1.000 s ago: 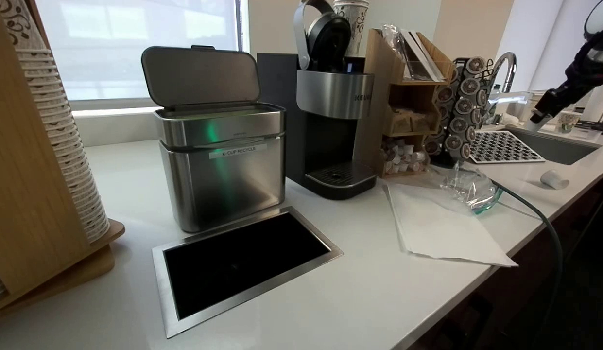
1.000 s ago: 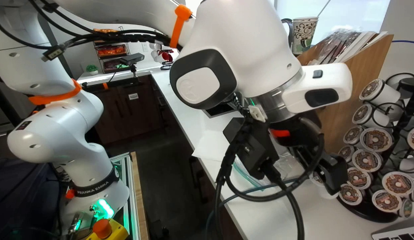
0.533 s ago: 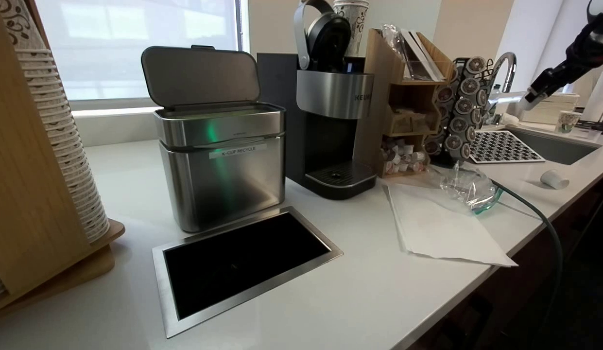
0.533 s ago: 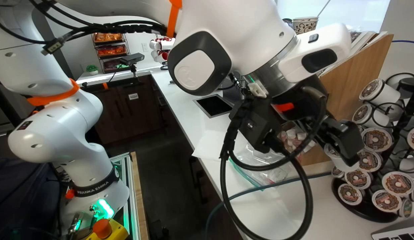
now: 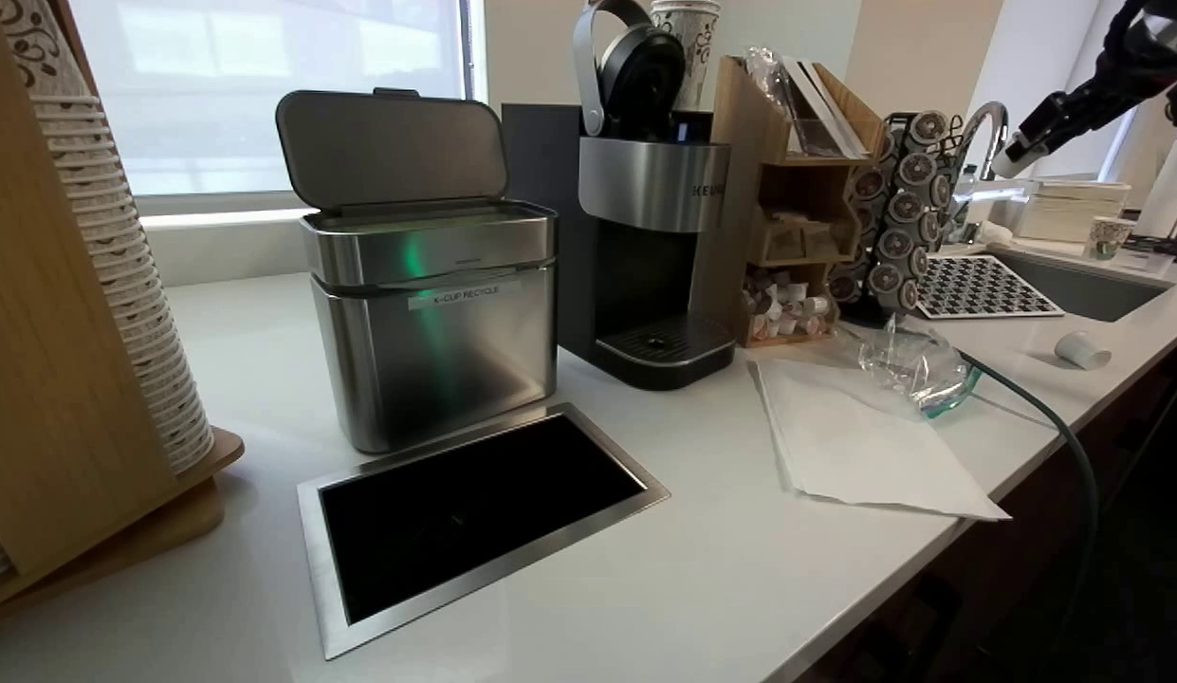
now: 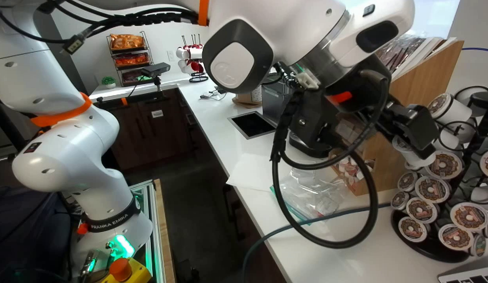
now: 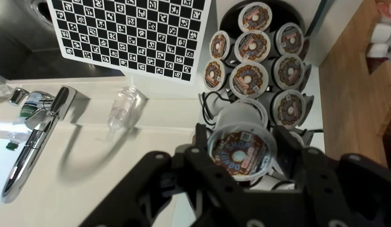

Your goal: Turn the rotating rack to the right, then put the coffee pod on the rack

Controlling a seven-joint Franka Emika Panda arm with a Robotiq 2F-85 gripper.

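The rotating rack is a dark wire tower filled with round pods. It shows in both exterior views, by its base and its post, and in the wrist view by its black base. My gripper is shut on a coffee pod, whose brown printed lid faces the wrist camera. In an exterior view the gripper holds the pod beside the rack's upper part. The gripper and pod also show high above the counter. The held pod hides some rack pods in the wrist view; I cannot tell whether they touch.
A wooden organiser stands beside the rack. A checkered board, the sink and a chrome faucet lie on the rack's other side. A plastic bag and a small white cup-like piece lie on the counter.
My gripper has risen with the pod and moved toward the rack, up and to the right or left depending on the exterior view. The rack shows no clear turn.
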